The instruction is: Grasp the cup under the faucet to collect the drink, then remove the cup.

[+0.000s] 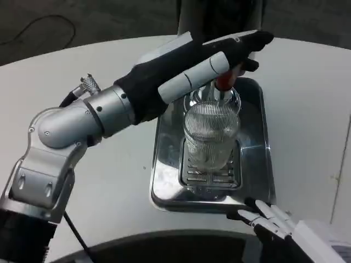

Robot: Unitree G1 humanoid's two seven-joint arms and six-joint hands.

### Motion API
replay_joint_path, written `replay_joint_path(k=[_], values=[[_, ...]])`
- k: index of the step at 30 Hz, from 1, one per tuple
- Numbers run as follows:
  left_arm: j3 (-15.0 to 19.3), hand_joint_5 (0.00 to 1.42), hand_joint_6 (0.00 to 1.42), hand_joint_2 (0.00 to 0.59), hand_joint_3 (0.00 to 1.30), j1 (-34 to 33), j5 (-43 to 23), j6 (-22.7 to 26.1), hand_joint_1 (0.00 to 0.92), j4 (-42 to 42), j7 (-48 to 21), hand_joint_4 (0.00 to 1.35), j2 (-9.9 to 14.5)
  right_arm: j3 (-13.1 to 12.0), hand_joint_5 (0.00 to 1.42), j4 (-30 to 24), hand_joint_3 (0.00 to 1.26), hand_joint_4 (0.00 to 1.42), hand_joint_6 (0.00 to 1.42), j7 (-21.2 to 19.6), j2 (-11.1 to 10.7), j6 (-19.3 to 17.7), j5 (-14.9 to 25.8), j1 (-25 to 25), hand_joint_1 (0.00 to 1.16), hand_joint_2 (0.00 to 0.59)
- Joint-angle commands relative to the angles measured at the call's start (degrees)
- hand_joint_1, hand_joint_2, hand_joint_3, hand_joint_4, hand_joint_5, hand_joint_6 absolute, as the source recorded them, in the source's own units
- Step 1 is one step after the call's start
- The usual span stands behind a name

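On the white counter (307, 109) sits a shiny metal drip tray (255, 159) with a slotted grate (189, 174) in its middle, and a clear ribbed glass cup (211, 137) stands upright on that grate, directly beneath the faucet (224, 87), whose red-collared spout points down into the cup's mouth. Whether any drink has gathered in the cup cannot be told through the ribbed glass. The left arm (71, 129) reaches in from the picture's lower left, its silver forearm angled up toward the tray, and the left hand (192, 66) lies stretched out above and just behind the cup, level with the faucet; its fingers are extended and close together, with nothing seen in them, though whether they touch the faucet cannot be told. The right hand (274, 219) shows at the bottom edge, near the front right corner of the tray, its fingers extended and slightly apart, pointing toward the tray and holding nothing. A dark cable (77, 235) hangs below the left forearm.
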Motion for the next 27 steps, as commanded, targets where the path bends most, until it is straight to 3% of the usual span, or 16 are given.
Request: replay_joint_path(k=[1, 15, 27], values=[[-1.5, 0.11, 0.07, 0.124, 0.10, 0.6, 2.2, -0.4, 0.000, 0.2, -1.7, 0.01, 1.3, 0.3, 0.00, 0.0, 0.15, 0.00, 0.00, 0.3, 0.3, 0.1, -0.2, -0.4, 0.18, 0.417], [-3.3, 0.11, 0.04, 0.132, 0.10, 0.5, 5.8, -3.8, 0.000, 1.7, -2.7, 0.01, 3.1, 1.1, 0.00, 0.6, 0.14, 0.00, 0.00, 1.0, 0.9, 2.0, 0.0, -2.6, 0.18, 0.417], [-4.3, 0.11, 0.04, 0.132, 0.10, 1.0, 8.4, -7.0, 0.000, 2.4, -2.8, 0.01, 4.2, -2.2, 0.00, 2.7, 0.13, 0.00, 0.00, -0.8, 2.6, 4.3, 5.5, -7.0, 0.18, 0.417]])
